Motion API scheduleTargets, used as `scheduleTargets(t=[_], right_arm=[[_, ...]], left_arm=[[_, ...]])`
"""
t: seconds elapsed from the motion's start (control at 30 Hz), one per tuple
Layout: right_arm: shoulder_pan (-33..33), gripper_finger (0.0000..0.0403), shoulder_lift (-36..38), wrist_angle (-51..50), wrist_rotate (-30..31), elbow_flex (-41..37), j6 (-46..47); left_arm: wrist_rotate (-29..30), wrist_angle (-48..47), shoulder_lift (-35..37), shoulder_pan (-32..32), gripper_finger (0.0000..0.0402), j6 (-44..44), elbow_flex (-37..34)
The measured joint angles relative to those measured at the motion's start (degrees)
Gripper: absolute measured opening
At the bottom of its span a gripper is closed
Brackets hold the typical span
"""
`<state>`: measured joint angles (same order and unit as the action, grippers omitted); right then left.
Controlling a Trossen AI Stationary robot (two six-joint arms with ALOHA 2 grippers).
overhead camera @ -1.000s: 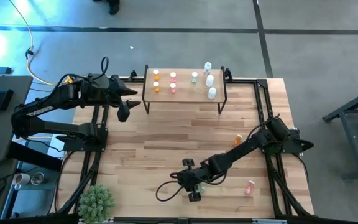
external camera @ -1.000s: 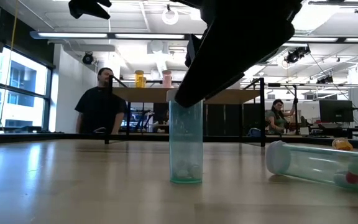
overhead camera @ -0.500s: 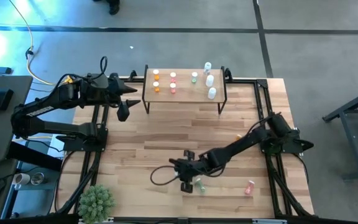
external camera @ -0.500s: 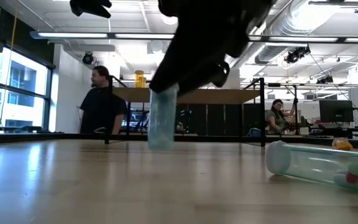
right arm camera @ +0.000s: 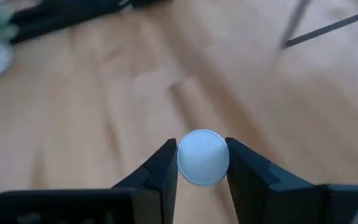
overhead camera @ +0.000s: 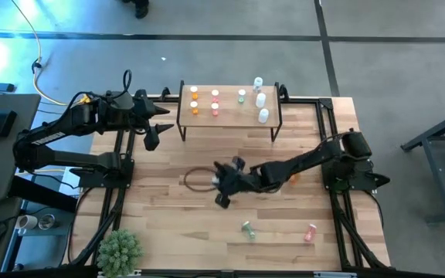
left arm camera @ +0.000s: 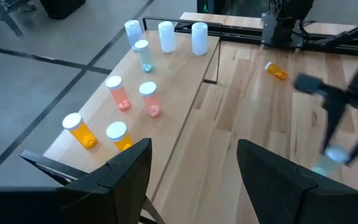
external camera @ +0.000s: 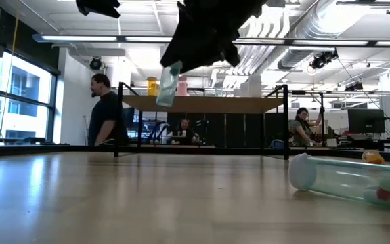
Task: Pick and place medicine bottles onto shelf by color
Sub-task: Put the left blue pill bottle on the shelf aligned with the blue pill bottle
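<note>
Carrying: my right gripper (overhead camera: 224,179) holds a pale teal see-through pill bottle with a white cap (external camera: 168,84), lifted clear of the wooden tabletop (overhead camera: 168,208).
Step in hand: I judge this the carry leg, bottle off the table and not yet at the small light-wood shelf on thin black legs (overhead camera: 230,117).
Grip: in the right wrist view both dark fingers (right arm camera: 160,168) press on the round white cap, one on each side, so the hand is clamped on the bottle.
Bottle attitude: from the low camera it hangs tilted below the gripper, not upright.
Right arm pose: stretched long and low across the middle of the table from its base at the right edge, wrist leading.
Shelf from the hand: well ahead of the fingertips, toward the far edge of the table.
Shelf load: orange bottles (left arm camera: 81,130) at one end, pink ones (left arm camera: 118,93) next, one teal bottle (left arm camera: 143,54) beyond them, clear white ones (left arm camera: 166,36) at the other end.
Next move, as I see it: raise the bottle above the board, bring it beside the teal bottle, straighten it, then set it down without knocking the pink or white neighbours.
Still on the table: a green bottle (overhead camera: 247,229) and a pink bottle (overhead camera: 310,232) lying behind the hand, an orange one (overhead camera: 292,177) close by the forearm.
Left arm: parked at the left side, left gripper (overhead camera: 154,127) beside the shelf's end, fingers spread and empty.
</note>
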<state>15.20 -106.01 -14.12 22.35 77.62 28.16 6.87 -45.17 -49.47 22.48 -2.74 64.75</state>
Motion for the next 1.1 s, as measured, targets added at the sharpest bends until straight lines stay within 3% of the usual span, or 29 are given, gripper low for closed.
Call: scheduleTargets(t=[0.3, 0.53, 0.83, 1.1], right_arm=[[-5.11, 0.0099, 7.66, -1.57, 11.2, 0.0, -5.1], [-11.01, 0.0099, 16.19, -2.41, 13.83, 0.0, -11.39], [-21.9, 0.0099, 25.92, -2.95, 12.25, 0.04, -18.98], [-32.5, 0.0099, 28.45, -2.47, 0.39, 0.04, -22.22]], left_arm=[[-0.02, 0.0, 0.02, 0.0, 0.0227, 0.46, 0.0], [0.69, 0.0, 0.02, 0.0, 0.0227, 0.61, 0.0], [7.11, 0.76, 0.0, 0.0, 0.0227, 4.82, 0.0], [12.59, 6.37, -0.35, 0.0, 0.0227, 5.57, 0.0]])
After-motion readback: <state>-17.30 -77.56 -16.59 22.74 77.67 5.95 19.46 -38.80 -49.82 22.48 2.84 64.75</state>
